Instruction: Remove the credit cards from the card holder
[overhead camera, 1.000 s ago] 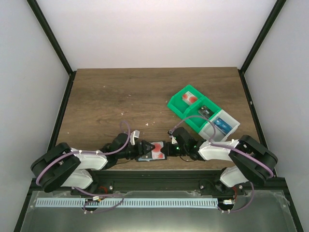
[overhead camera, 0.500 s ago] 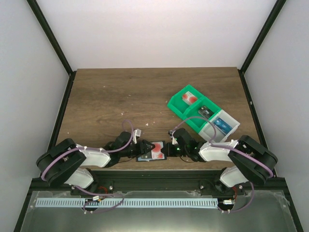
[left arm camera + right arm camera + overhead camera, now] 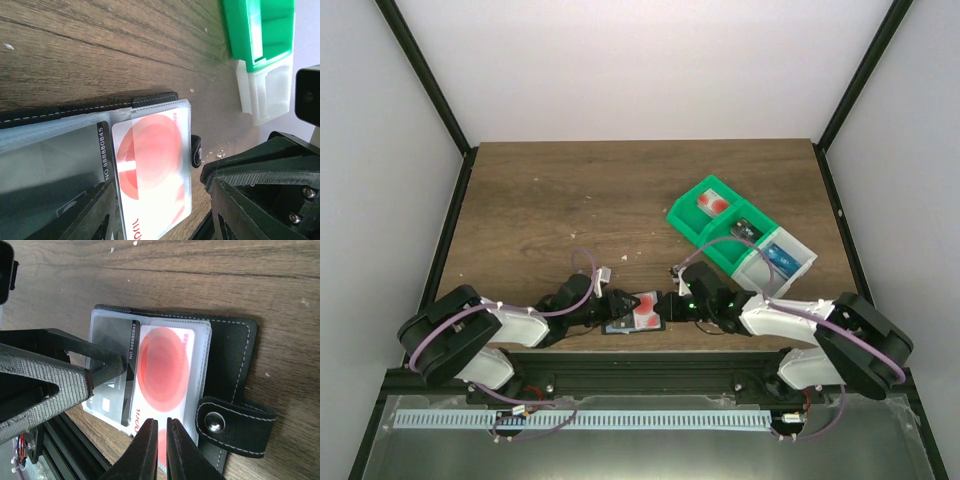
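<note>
The black card holder [image 3: 638,313] lies open near the table's front edge, between both grippers. Its clear sleeve holds a white card with a red blotch [image 3: 162,370] beside a dark card [image 3: 112,385]; both also show in the left wrist view, the white-red card [image 3: 150,165] and the dark card [image 3: 55,165]. My left gripper [image 3: 611,306] is open and straddles the holder, with one finger [image 3: 102,369] pressing on the dark card. My right gripper [image 3: 162,440] is shut to a thin slit, tips on the white-red card near the snap tab [image 3: 235,422].
A green tray [image 3: 692,222] holding a white-red card and a dark card stands back right. A clear-white tray [image 3: 802,262] with a blue card adjoins it. Crumbs dot the wood. The table's front rail lies just below the holder.
My right arm has risen slightly, its gripper staying at the holder. The left gripper has shifted slightly right. The holder has barely moved.
</note>
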Controlling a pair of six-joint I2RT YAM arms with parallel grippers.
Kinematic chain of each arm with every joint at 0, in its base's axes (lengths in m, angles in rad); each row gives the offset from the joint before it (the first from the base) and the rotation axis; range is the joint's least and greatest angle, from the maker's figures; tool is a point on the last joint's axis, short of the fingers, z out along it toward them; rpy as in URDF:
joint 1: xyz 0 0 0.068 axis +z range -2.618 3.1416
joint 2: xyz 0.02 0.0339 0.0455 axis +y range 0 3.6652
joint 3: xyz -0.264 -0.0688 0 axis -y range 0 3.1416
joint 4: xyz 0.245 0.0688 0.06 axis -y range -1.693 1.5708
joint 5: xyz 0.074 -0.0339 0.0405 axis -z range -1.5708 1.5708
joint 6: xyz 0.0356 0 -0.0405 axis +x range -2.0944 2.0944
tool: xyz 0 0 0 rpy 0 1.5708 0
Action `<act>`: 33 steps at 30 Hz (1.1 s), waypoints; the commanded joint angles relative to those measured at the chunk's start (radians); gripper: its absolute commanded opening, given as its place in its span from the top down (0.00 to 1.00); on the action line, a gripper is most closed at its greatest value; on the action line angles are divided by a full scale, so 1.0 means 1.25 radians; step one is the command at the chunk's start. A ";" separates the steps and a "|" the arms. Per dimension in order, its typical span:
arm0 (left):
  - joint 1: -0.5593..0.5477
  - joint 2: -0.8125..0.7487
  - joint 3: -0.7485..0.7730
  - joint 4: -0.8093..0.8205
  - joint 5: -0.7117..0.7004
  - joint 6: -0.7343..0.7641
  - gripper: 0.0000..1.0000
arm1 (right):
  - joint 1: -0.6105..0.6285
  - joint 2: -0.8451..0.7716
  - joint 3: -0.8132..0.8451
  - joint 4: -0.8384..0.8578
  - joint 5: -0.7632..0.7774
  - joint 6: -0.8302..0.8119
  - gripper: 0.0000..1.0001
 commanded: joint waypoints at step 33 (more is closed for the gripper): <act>0.002 0.060 -0.021 0.085 0.014 0.004 0.68 | 0.005 0.122 -0.032 0.052 0.003 0.034 0.95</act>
